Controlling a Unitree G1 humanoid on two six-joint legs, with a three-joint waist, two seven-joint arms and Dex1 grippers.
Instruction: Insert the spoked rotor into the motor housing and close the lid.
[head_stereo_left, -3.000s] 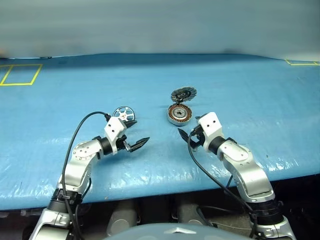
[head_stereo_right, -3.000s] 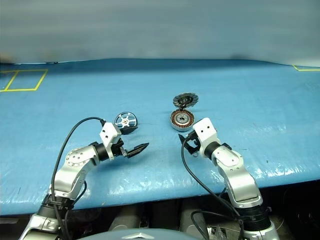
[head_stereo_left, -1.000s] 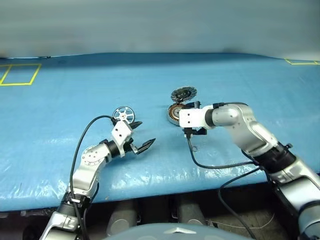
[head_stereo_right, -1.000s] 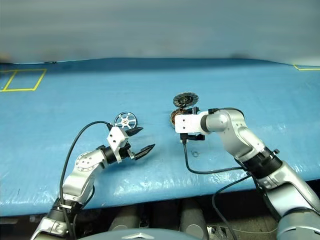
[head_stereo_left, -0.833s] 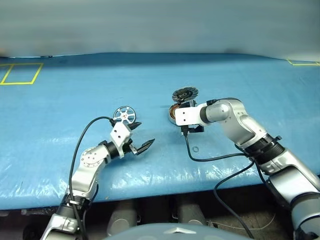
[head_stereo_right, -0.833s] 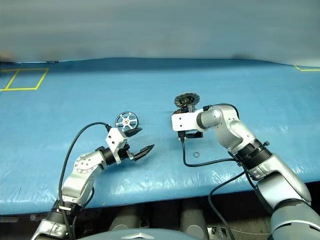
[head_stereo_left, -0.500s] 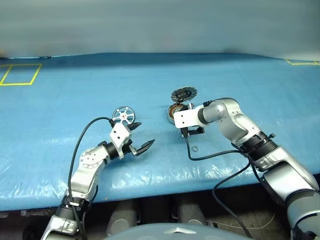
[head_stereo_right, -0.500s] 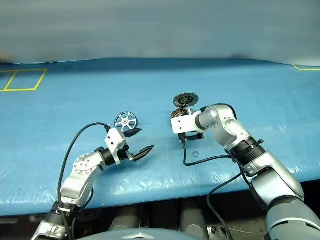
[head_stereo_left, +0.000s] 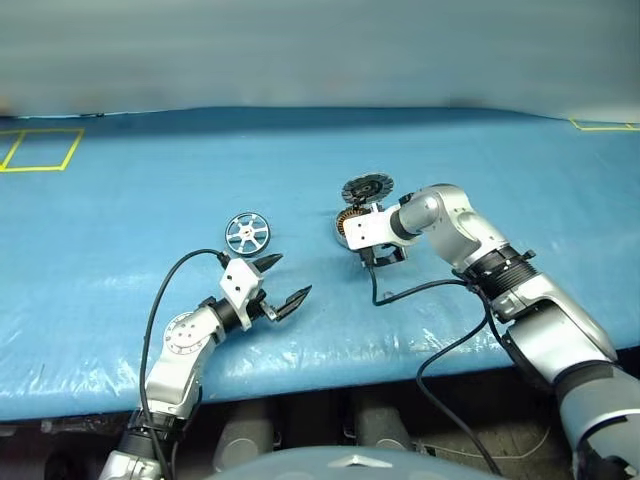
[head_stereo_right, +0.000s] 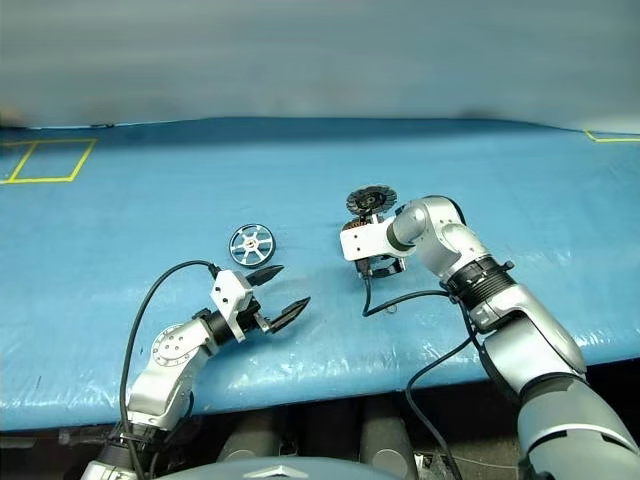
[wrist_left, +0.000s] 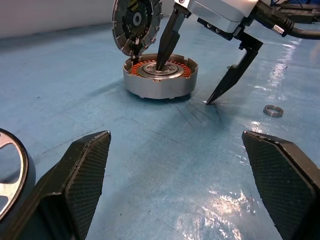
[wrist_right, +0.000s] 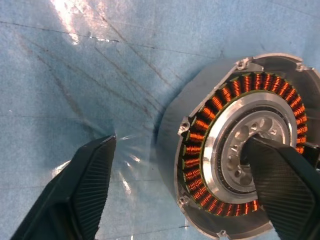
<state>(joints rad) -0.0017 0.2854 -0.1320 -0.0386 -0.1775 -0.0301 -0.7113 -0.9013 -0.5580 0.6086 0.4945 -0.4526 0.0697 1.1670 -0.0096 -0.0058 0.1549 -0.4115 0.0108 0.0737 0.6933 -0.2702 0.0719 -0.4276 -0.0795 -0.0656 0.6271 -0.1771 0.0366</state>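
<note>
Since a second ago my right gripper (wrist_left: 187, 82) has tipped down over the motor housing (wrist_left: 160, 79); my left gripper (head_stereo_left: 282, 284) has drawn back from the spoked rotor (head_stereo_left: 247, 232).

- Motor housing: round grey metal casing, ring of copper-orange windings, on the blue bench (head_stereo_left: 150, 190). From the head views I see it partly hidden behind the right wrist.
- Right fingers: spread wide, one tip inside the housing's centre, the other on the bench just outside its wall; nothing gripped.
- Lid (wrist_left: 136, 22): ribbed dark disc, upright at the housing's far edge, top cut off in the left wrist view.
- Spoked rotor: shiny silver wheel, flat, untouched.
- Left fingers: wide apart, empty.
- Small metal ring (wrist_left: 273, 110): loose nearby.
</note>
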